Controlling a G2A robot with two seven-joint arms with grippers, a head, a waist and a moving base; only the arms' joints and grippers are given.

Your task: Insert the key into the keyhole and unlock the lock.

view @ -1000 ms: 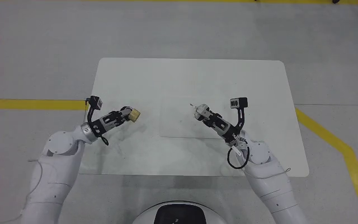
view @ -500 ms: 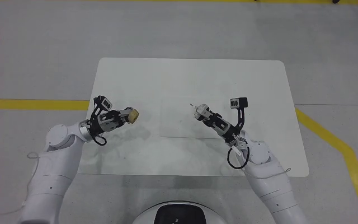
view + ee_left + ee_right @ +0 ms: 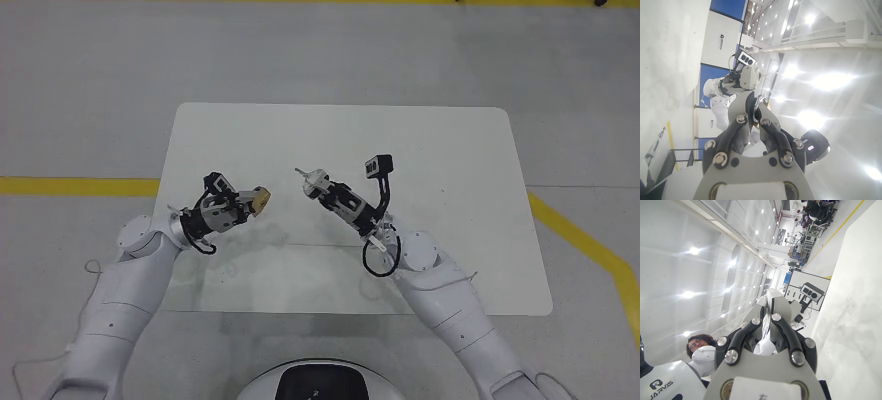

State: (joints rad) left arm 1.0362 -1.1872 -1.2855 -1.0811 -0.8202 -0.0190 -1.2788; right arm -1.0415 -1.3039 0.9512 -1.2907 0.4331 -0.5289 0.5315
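lock [image 3: 259, 198]: brass body, held up off the table left of the middle, jutting right past the fingertips that carried it.
shackle [image 3: 758, 101]: silver loop, pinched between the pads of the holding fingers.
left gripper [image 3: 247, 204]: fingers clamped on the shackle, above the left-centre of the table.
key [image 3: 302, 174]: thin shaft poked out beyond the fingertips, aimed far and left; its tip stood just right of the lock, with a gap between them, not inserted.
right gripper [image 3: 318, 184]: fingers pressed together on the key's head, over the middle of the table, near the lock on its right side.
keyhole: could not be made out.
lock and key: near each other, apart, both raised above the surface.
table [image 3: 450, 125]: white top with rounded corners, under both arms.
yellow line [image 3: 70, 186]: ran along the grey floor left of the table.
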